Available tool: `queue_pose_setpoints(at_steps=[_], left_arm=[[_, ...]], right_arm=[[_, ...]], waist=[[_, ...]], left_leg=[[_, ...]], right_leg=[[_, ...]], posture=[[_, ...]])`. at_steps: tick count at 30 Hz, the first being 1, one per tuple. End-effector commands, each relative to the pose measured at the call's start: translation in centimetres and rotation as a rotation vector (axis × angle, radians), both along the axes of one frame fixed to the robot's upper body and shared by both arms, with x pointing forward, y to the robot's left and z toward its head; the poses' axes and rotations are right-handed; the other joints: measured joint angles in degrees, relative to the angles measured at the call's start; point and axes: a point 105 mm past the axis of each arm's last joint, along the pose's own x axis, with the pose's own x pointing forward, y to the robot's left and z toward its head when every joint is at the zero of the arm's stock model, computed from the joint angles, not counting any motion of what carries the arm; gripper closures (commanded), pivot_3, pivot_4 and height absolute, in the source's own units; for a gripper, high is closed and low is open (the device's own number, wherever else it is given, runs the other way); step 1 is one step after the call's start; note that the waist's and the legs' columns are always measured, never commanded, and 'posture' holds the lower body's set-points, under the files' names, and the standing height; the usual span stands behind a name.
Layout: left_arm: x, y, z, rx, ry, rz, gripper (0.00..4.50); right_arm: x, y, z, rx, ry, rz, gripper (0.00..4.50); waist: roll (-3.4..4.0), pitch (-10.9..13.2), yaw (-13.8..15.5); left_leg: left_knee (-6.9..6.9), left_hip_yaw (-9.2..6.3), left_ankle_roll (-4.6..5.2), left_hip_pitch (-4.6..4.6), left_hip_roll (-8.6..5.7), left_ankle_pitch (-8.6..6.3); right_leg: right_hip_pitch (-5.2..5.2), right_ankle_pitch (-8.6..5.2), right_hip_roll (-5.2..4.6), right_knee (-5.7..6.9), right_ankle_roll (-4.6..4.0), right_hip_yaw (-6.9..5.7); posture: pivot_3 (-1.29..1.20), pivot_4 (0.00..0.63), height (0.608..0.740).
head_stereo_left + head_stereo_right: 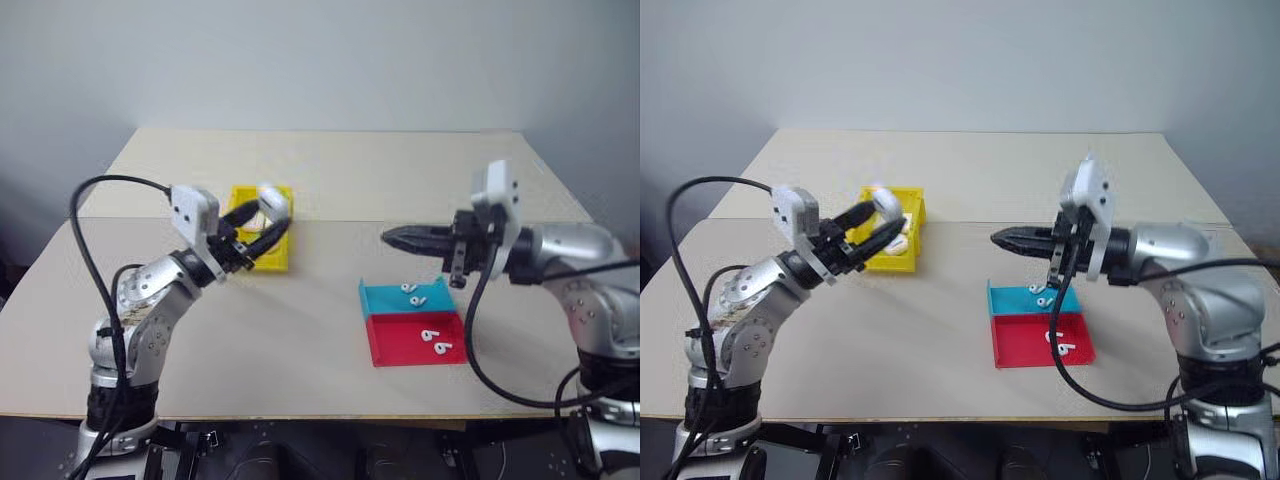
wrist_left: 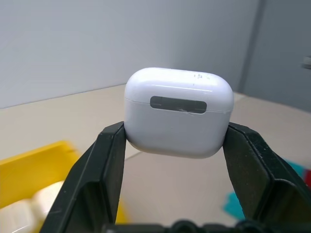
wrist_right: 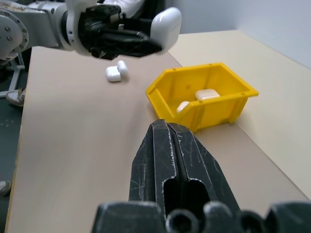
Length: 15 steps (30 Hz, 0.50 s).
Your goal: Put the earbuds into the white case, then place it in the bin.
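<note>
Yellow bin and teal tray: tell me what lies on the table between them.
Nothing lies there. In the left eye view, bare tabletop runs from the bin to the teal tray. The shut right gripper hangs to the right of that stretch.

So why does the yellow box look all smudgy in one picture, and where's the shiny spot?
In the left wrist view the white case between the left gripper fingers is sharp, with a bright glare streak along its top, while the bin behind is out of focus. In the right wrist view the bin is crisp, and the shut right gripper's fingers look fairly sharp up close.
</note>
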Motion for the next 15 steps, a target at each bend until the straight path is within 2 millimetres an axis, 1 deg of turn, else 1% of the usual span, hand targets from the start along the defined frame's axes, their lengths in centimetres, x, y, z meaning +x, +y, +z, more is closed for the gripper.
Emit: queue_pose_setpoints(at_steps=[1,6,8,9,11,12,15], left_arm=[[1.7,1.0,0.2,0.062,0.001,0.138,1.75],[4.0,0.8,-1.0,0.108,0.049,0.224,1.75],[4.8,0.8,-1.5,0.13,0.075,0.263,1.03],[5.1,0.9,-1.8,0.143,0.089,0.284,0.84],[5.4,1.2,-1.9,0.148,0.099,0.316,0.18],[5.4,1.4,-1.9,0.155,0.097,0.325,0.08],[4.9,1.9,-1.2,0.132,0.071,0.33,0.08]], right_arm=[[-0.9,0.6,1.6,0.031,-0.09,0.02,4.46],[-1.0,1.1,1.6,0.046,-0.091,0.028,4.46],[-1.1,1.2,1.6,0.047,-0.089,0.029,4.5],[-1.1,1.3,1.6,0.047,-0.088,0.029,4.5],[-1.1,1.3,1.6,0.046,-0.085,0.029,4.5],[-1.2,1.2,1.6,0.043,-0.083,0.028,4.5],[-1.1,1.0,1.2,0.028,-0.073,0.019,4.5]], waist=[[0.0,0.0,0.0],[0.0,0.0,0.1],[0.0,0.0,0.1],[-0.01,0.0,0.1],[-0.01,0.0,0.0],[0.0,0.0,-0.1],[0.0,0.0,-0.1]], left_leg=[[0.0,0.0,0.0,0.0,0.0,0.0],[-0.07,0.03,-0.01,-0.01,-0.01,0.0],[-0.07,0.03,-0.01,-0.02,-0.02,0.0],[-0.06,0.03,-0.01,-0.02,-0.02,0.0],[-0.07,0.04,-0.01,-0.02,-0.02,0.0],[-0.07,0.03,-0.01,-0.02,-0.02,0.0],[-0.11,0.05,-0.02,-0.01,-0.02,0.01]], right_leg=[[0.01,0.0,0.0,0.0,0.0,0.0],[-0.01,0.0,0.01,-0.07,0.0,-0.01],[0.0,0.0,0.0,-0.08,0.0,-0.01],[0.0,0.0,0.0,-0.08,0.0,-0.01],[-0.01,0.0,0.0,-0.07,0.0,-0.01],[-0.02,0.0,0.0,-0.07,0.0,-0.01],[-0.05,0.0,0.01,-0.05,0.0,0.01]], posture=[[0.0,0.15,0.74],[0.0,0.15,0.74],[0.0,0.15,0.74],[0.0,0.15,0.74],[0.0,0.15,0.74],[0.0,0.15,0.74],[0.0,0.15,0.74]])
